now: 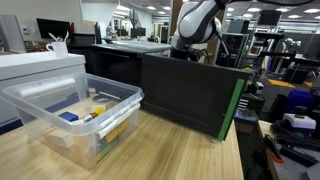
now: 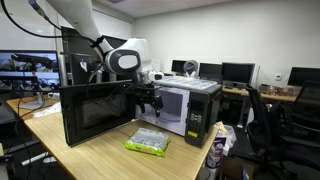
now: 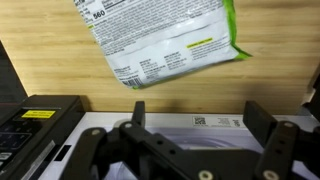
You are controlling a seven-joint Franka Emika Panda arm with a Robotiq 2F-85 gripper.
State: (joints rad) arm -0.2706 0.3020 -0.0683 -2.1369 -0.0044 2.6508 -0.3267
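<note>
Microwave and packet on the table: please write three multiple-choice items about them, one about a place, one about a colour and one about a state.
1. Where does the packet lie?
A. on the wooden table, in front of the microwave
B. inside the microwave
C. on top of the microwave

2. Which colour does the packet show beside white?
A. red
B. green
C. blue

3. In what state is the microwave door?
A. shut
B. taken off
C. swung open

Answers:
1 A: in an exterior view the packet lies flat on the wood, in front of the oven.
2 B: the wrist view shows a green edge on the white printed side.
3 C: in an exterior view the dark door stands out to the side and the white inside is visible.
</note>
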